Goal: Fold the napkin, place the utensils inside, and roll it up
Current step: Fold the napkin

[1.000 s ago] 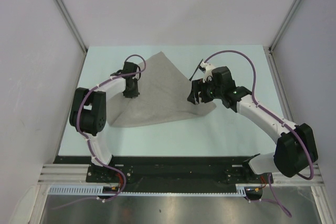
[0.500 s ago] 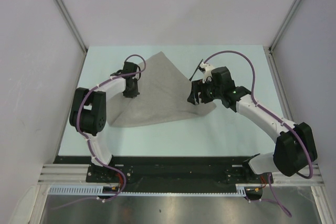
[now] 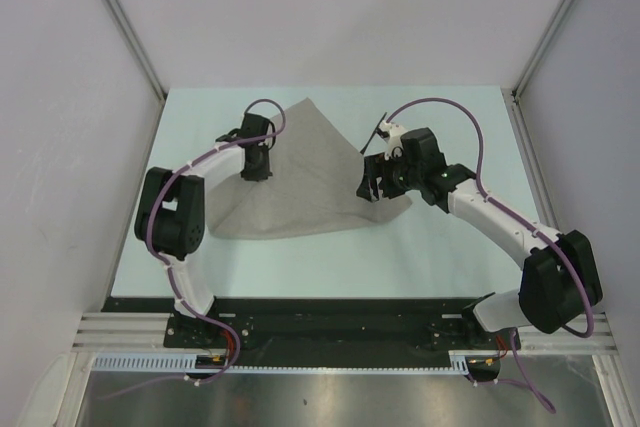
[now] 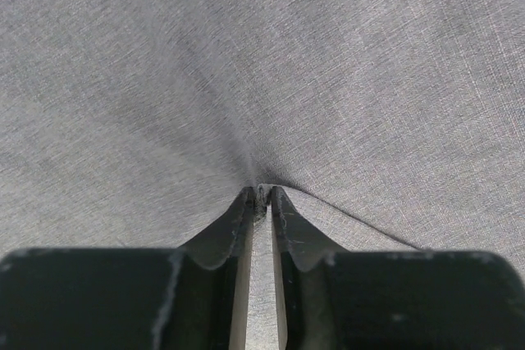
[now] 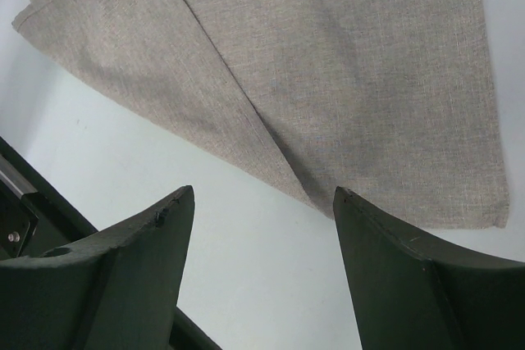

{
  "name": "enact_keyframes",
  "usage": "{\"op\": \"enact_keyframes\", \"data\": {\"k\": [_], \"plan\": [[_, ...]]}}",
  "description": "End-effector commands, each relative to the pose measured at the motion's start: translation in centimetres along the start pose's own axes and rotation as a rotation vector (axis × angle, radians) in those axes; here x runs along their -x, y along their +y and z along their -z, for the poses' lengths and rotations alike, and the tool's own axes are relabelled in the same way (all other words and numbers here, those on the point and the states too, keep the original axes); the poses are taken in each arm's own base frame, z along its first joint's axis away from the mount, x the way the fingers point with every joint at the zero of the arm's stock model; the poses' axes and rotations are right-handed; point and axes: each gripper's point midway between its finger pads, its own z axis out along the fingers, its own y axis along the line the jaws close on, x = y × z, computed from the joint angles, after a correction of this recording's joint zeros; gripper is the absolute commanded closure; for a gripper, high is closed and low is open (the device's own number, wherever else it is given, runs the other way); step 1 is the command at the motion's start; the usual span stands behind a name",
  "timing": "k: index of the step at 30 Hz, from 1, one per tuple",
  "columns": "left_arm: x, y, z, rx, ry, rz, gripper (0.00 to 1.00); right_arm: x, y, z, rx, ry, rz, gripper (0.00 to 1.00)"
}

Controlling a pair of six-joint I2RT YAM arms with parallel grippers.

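Note:
The grey-beige napkin [image 3: 300,182] lies on the table, partly folded into a rough triangle. My left gripper [image 3: 258,167] is over its left part, shut on a pinch of the fabric, which puckers at the tips in the left wrist view [image 4: 262,194]; the napkin [image 4: 328,63] fills that view. My right gripper [image 3: 372,187] is open and empty above the napkin's right corner. In the right wrist view [image 5: 262,194] the napkin [image 5: 353,63] shows a fold line running to its near edge. A thin black utensil [image 3: 377,134] lies just behind the right gripper, partly hidden.
The pale table [image 3: 450,247] is boxed in by white walls on the left, back and right. A black rail [image 3: 330,312] with the arm bases runs along the near edge, and also shows at the lower left of the right wrist view [image 5: 33,202].
My left gripper has moved a little back and right, drawing the pinched fabric with it. The right gripper has barely moved.

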Motion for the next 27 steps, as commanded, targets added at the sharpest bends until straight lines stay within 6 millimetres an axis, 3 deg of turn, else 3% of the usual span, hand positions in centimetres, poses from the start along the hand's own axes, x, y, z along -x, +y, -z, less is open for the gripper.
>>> {"op": "enact_keyframes", "data": {"k": [1,4,8,17,21,22,27], "plan": [[1.9,-0.2,1.1,0.002,-0.050,0.001,0.79,1.2,0.3,0.2,0.014,-0.024,0.023,0.26],[1.3,0.0,0.8,0.013,-0.036,0.000,0.71,1.1,0.2,0.2,0.012,-0.019,0.022,0.26],[1.0,0.2,0.7,0.017,-0.036,0.008,0.69,1.1,0.2,0.2,0.012,-0.021,0.022,0.26],[0.7,-0.3,-0.5,-0.002,-0.026,0.000,0.78,0.8,0.2,0.2,0.010,-0.012,0.022,0.26],[1.1,-0.5,-0.7,-0.014,-0.036,0.001,0.93,0.6,0.0,0.3,0.000,-0.008,0.022,0.26],[1.4,-0.9,-0.6,-0.038,-0.042,-0.007,1.00,0.7,0.0,0.3,0.000,-0.010,0.022,0.26],[3.2,-3.1,-0.3,-0.151,-0.086,-0.026,1.00,0.8,-0.1,0.2,-0.005,-0.014,0.021,0.26]]}}
